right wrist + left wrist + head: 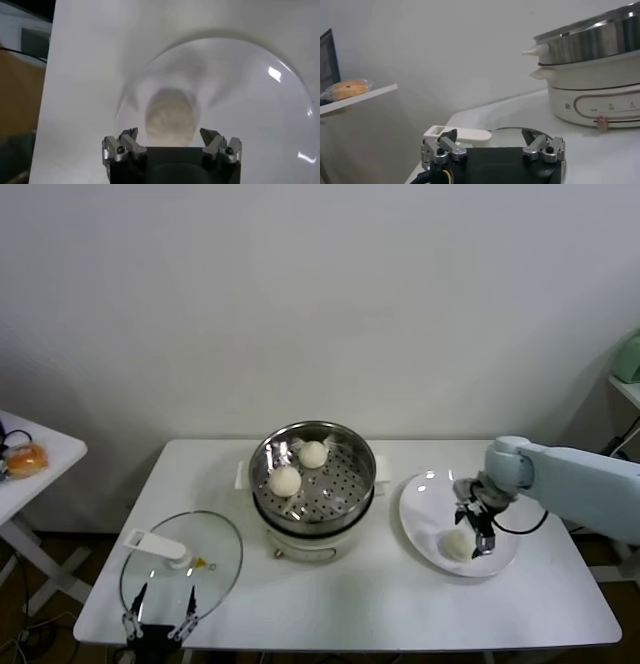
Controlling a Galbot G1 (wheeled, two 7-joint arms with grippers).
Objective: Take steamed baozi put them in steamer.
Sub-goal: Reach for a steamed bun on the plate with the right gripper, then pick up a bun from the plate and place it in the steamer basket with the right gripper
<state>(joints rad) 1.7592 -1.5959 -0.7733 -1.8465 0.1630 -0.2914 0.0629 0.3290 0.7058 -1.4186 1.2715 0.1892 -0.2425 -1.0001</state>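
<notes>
The shiny steamer (312, 469) stands mid-table on a white cooker base; its side shows in the left wrist view (600, 40). Two cream-white baozi (285, 480) (313, 454) lie on its perforated floor. One more baozi (455, 545) lies on the flat white plate (425, 494) at the right. My right gripper (476, 526) hangs open just above that baozi (170, 117), its jaws spread to either side and not touching it. My left gripper (158, 621) is open and empty at the table's front left edge, by the glass lid.
A glass lid (185, 564) with a white handle (457, 133) lies flat at the front left. A side table (30, 474) at far left holds an orange-brown bun (25, 459) in a wrapper, also in the left wrist view (345, 90). A wall stands behind.
</notes>
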